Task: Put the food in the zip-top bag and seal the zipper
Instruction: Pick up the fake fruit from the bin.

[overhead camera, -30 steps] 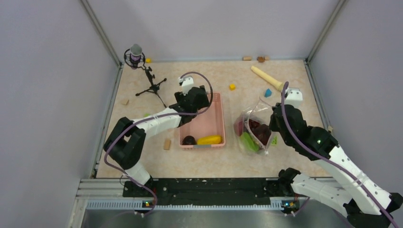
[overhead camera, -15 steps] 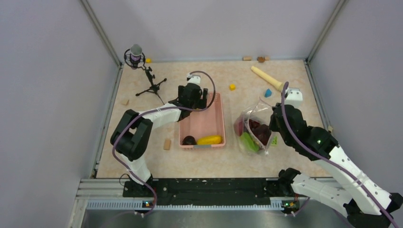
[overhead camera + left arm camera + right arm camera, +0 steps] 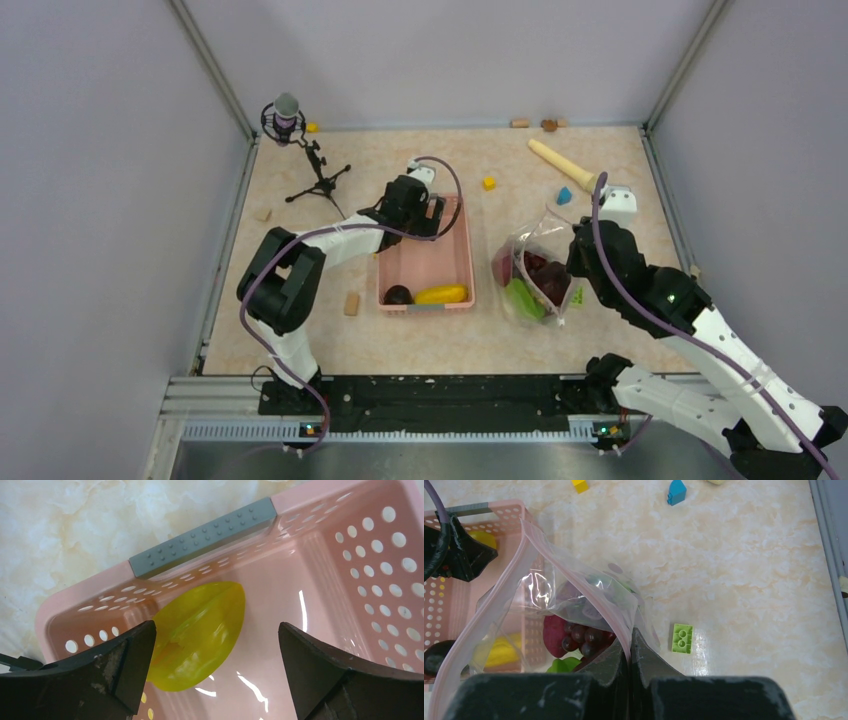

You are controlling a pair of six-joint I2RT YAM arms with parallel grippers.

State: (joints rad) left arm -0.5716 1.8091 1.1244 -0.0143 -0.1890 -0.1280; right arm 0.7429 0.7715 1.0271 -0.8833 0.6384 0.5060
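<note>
Three items sitting in pink basket (image 3: 350, 555): yellow fruit (image 3: 200, 630), another yellow piece, dark piece (image 3: 398, 295). Left gripper (image 3: 214, 645) jaws spread over fruit, looks ready for grab. Right gripper (image 3: 629, 647) jaws pinching zipper (image 3: 579, 575) edge so zip-top bag (image 3: 535, 270), centre-right of top view, gapes for drop-in.

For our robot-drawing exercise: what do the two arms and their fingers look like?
The left arm and right arm have white links, black joints and a looping purple cable each. The fingers are black, wedge-shaped and scuffed.
</note>
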